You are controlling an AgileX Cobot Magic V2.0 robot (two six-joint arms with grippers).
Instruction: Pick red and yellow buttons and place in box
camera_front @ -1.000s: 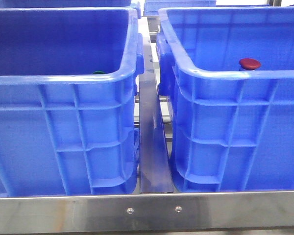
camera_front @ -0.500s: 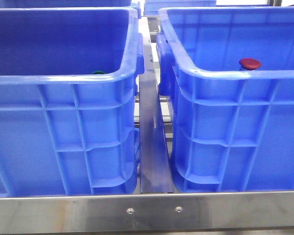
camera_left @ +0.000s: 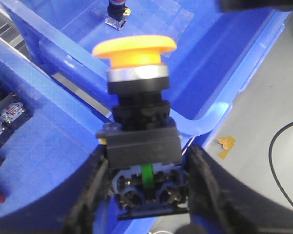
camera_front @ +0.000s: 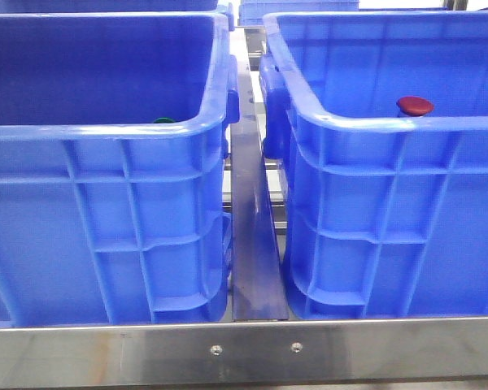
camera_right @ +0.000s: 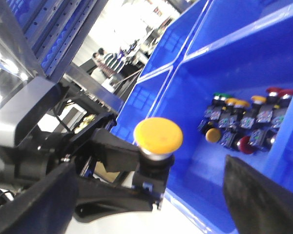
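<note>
In the left wrist view, my left gripper is shut on the dark body of the yellow-orange button. It holds the button upright above the rim between two blue crates. In the right wrist view the same button shows in the left fingers, beside a crate's edge. My right gripper is open and empty. In the front view a dark-red cap shows inside the right crate. No gripper shows in the front view.
A green cap peeks over the left crate's front rim. Several buttons lie in a row on a crate floor. One button stands alone in the far crate. A steel rail runs along the front.
</note>
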